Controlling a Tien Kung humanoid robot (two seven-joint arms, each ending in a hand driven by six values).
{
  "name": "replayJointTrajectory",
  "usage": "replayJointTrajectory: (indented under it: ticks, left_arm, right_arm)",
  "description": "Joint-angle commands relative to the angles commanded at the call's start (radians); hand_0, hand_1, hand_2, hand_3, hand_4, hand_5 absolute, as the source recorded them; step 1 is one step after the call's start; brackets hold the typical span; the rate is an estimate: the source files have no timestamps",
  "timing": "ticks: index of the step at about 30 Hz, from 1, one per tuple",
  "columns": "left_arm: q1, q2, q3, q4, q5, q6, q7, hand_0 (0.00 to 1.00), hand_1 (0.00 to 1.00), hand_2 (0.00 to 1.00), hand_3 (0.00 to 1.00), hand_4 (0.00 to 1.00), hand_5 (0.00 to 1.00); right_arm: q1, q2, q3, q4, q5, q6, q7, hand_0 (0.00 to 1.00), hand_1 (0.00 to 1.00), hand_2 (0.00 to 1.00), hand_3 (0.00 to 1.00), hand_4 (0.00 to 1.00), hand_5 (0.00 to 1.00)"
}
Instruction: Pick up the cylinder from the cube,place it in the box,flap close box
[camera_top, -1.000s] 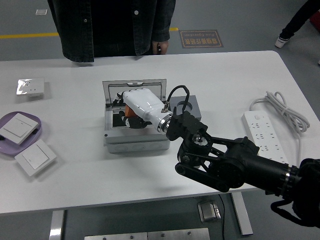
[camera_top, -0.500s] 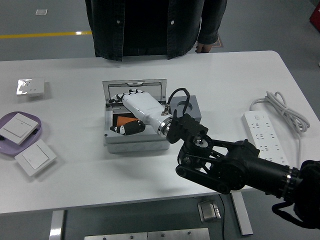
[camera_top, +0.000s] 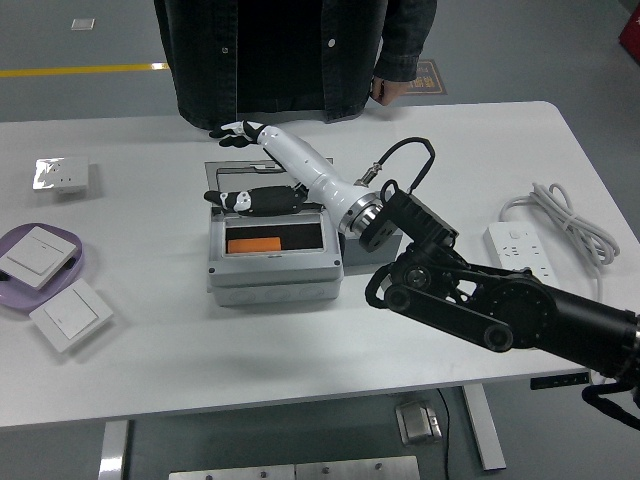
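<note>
The grey box (camera_top: 270, 275) stands at the table's middle, and the orange cylinder (camera_top: 262, 244) lies inside it. Its lid (camera_top: 222, 166) stands up at the back, mostly hidden by my hand. My right hand (camera_top: 230, 165) reaches in from the lower right and is open, holding nothing. Its fingers (camera_top: 236, 130) are spread beyond the lid's top edge, while the thumb (camera_top: 248, 200) lies across the lid's front above the opening. Of the dark grey cube (camera_top: 352, 258), only a sliver shows to the right of the box, behind my wrist. My left arm is out of view.
A person in a dark jacket (camera_top: 290, 50) stands at the far edge, one hand (camera_top: 386, 90) hanging by the table. A white power strip (camera_top: 525, 255) and its cable (camera_top: 565, 215) lie on the right. On the left are a purple plate (camera_top: 75, 255), switch panels (camera_top: 68, 315) and a small socket (camera_top: 62, 175).
My right hand has let go of the cylinder in the box, risen out and swung back over the lid. The person has shifted sideways.
</note>
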Motion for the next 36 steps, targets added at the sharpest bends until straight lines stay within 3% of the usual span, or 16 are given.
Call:
replayJointTrajectory:
  ticks: [1, 2, 10, 16, 19, 25, 36]
  left_arm:
    - [-0.001, 0.001, -0.001, 0.0, 0.002, 0.0, 0.001, 0.614, 0.627, 0.605, 0.63, 0.708, 0.241]
    - [-0.002, 0.002, -0.001, 0.0, 0.003, 0.0, 0.001, 0.614, 0.627, 0.604, 0.63, 0.707, 0.241]
    - [-0.006, 0.007, -0.007, -0.001, 0.011, 0.0, 0.005, 0.614, 0.627, 0.604, 0.63, 0.706, 0.239]
    - [-0.003, 0.005, -0.011, 0.0, 0.016, 0.001, 0.008, 0.615, 0.627, 0.604, 0.63, 0.707, 0.24]
    - [-0.005, 0.003, -0.008, 0.0, 0.012, 0.001, 0.006, 0.615, 0.627, 0.604, 0.63, 0.707, 0.24]
    - [-0.007, 0.0, 0.0, 0.0, 0.003, 0.001, 0.001, 0.614, 0.627, 0.604, 0.63, 0.706, 0.238]
    - [0.001, 0.0, 0.017, 0.001, -0.022, 0.002, -0.007, 0.614, 0.627, 0.604, 0.63, 0.707, 0.239]
  right_arm:
    - [0.014, -0.002, -0.005, -0.019, 0.025, 0.003, 0.007, 0.908, 0.774, 0.735, 0.784, 0.829, 0.37]
    - [0.028, -0.003, -0.012, -0.042, 0.053, 0.011, 0.012, 0.862, 0.748, 0.714, 0.744, 0.766, 0.374]
    - [0.07, 0.008, -0.067, -0.26, 0.26, 0.106, 0.048, 0.85, 0.739, 0.708, 0.739, 0.783, 0.396]
    - [0.063, -0.003, -0.073, -0.348, 0.31, 0.115, 0.049, 0.842, 0.739, 0.703, 0.736, 0.777, 0.396]
    - [0.055, -0.011, -0.076, -0.327, 0.305, 0.112, 0.048, 0.842, 0.739, 0.703, 0.736, 0.777, 0.396]
    - [0.028, -0.041, -0.081, -0.213, 0.273, 0.102, 0.031, 0.837, 0.73, 0.697, 0.729, 0.768, 0.388]
    - [-0.025, -0.174, -0.109, 0.072, 0.145, 0.112, -0.047, 0.793, 0.711, 0.696, 0.723, 0.742, 0.375]
